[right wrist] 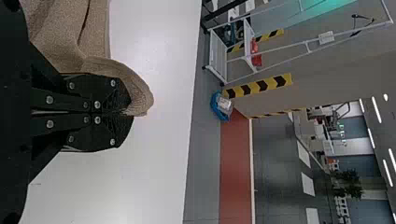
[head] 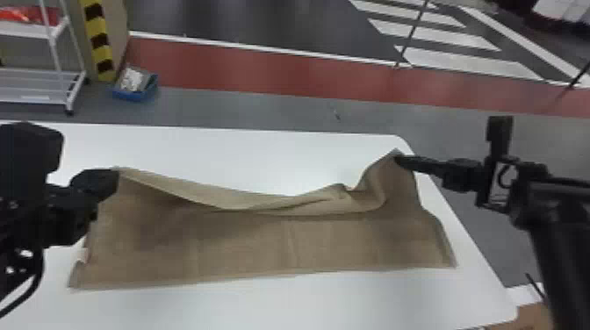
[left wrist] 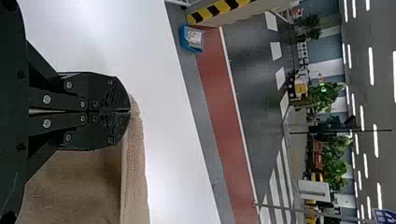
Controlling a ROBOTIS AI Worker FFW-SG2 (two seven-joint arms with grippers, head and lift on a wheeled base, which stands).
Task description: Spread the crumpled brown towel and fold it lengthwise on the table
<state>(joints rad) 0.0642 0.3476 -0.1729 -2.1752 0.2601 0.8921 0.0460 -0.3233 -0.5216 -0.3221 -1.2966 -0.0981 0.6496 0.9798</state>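
Table (head: 307,303): lower frame, bearing towel.
Towel (head: 246,245): centre, largely spread; near edge flat.
Left gripper (head: 115,174): left, fingers pinching far corner.
Right gripper (head: 397,159): right, likewise.
Far edge (head: 246,201): slack; lengthwise fold apparently outstanding.

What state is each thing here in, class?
Brown cloth towel: spread wide, far edge sagging between held corners.
Left black gripper: fingers shut on towel.
Right black gripper: fingers shut on towel.
Blue plastic bin: open, white contents.
White metal rack: upright, red item shelved.
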